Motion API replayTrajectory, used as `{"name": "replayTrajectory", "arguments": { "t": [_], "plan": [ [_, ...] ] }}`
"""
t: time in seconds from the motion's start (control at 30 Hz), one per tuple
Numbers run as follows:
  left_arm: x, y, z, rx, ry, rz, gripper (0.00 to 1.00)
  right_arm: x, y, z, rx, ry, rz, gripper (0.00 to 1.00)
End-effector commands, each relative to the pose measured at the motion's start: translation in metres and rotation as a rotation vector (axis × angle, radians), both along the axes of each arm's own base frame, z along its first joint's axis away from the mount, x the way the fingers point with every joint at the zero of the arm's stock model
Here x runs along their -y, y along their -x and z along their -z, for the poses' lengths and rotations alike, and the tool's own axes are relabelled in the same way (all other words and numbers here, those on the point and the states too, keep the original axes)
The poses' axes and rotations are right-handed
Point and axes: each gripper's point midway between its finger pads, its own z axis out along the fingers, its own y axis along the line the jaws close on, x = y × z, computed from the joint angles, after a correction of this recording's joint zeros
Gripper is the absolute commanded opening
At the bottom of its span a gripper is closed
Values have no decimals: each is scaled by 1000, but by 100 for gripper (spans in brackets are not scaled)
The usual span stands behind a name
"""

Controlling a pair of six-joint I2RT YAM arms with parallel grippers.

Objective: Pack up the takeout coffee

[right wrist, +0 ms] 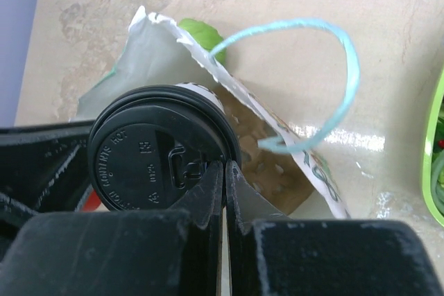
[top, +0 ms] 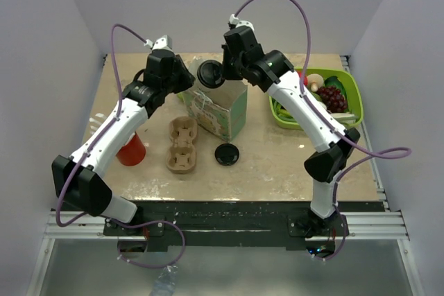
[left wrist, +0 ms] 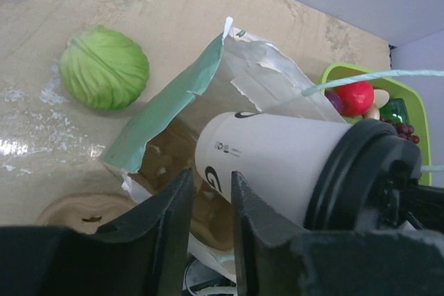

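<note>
Bagging step: our right end effector (right wrist: 223, 171) clamps the black-lidded small white paper cup (left wrist: 277, 157), tilted over the green-and-white paper bag (top: 232, 112) | left end effector (left wrist: 211, 175): cannot tell | next: we upright it, then lower.

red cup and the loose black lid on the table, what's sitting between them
The brown cardboard cup carrier lies between the red cup and the loose black lid; the top external view shows it.
</note>
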Motion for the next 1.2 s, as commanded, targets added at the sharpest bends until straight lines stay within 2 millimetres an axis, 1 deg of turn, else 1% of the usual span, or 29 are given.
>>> {"name": "replayTrajectory", "arguments": {
  "t": [0.0, 0.03, 0.1, 0.17, 0.2, 0.27, 0.3, 0.33, 0.37, 0.4, 0.43, 0.47, 0.5, 0.53, 0.57, 0.6, 0.67, 0.7, 0.77, 0.83, 0.87, 1.07, 1.17],
  "plan": [
    [-5, 0, -53, 163, 1, 16, 43, -2, -11, -19, 57, -13, 56, 0],
    [-9, 2, -62, 186, -1, 10, 48, -3, -13, -15, 52, -8, 59, 0],
    [-17, 3, -70, 209, -15, -20, 60, -4, -16, -11, 51, -3, 72, 0],
    [-27, 8, -79, 233, -16, -51, 66, -4, -19, -6, 50, 9, 84, 0],
    [-33, 7, -79, 239, -25, -82, 75, -5, -20, -3, 46, 14, 85, 0],
    [-44, 6, -81, 243, -34, -112, 84, -7, -23, 4, 37, 21, 87, 0],
    [-46, 5, -81, 244, -38, -117, 91, -8, -25, 7, 34, 25, 87, 0],
    [-52, 1, -79, 239, -46, -129, 94, -9, -26, 9, 31, 28, 90, 0],
    [-53, -1, -77, 234, -50, -121, 98, -10, -29, 14, 25, 35, 95, 0],
    [-52, -3, -75, 231, -52, -107, 100, -12, -30, 16, 22, 34, 94, 0],
    [-55, -9, -68, 218, -55, -104, 100, -13, -31, 18, 17, 32, 92, 0],
    [-49, -12, -67, 222, -48, -59, 100, -17, -33, 23, 11, 32, 89, 0],
    [-44, -16, -60, 215, -51, -30, 100, -21, -33, 25, 5, 27, 79, 0],
    [-42, -19, -56, 213, -48, -9, 100, -22, -34, 26, 2, 26, 78, 0],
    [-32, -21, -54, 217, -32, 47, 100, -24, -34, 29, -4, 27, 76, 0],
    [-27, -25, -46, 204, -29, 71, 100, -25, -36, 35, -12, 35, 82, 0],
    [-17, -27, -41, 205, -6, 126, 100, -26, -38, 38, -12, 39, 91, 0],
    [-15, -29, -36, 200, -4, 137, 100, -27, -40, 42, -14, 45, 95, 0],
    [-10, -32, -32, 201, 3, 157, 99, -27, -43, 42, -8, 47, 107, 0],
    [-10, -35, -24, 185, -2, 159, 99, -28, -44, 48, -17, 54, 108, 0],
    [-10, -35, -22, 181, -5, 156, 97, -29, -45, 51, -23, 55, 109, 0],
    [-12, -36, -12, 166, -16, 147, 93, -34, -46, 74, -68, 66, 109, 0],
    [-13, -37, -9, 162, -19, 145, 90, -39, -48, 77, -71, 52, 110, 0]
  ]
}}
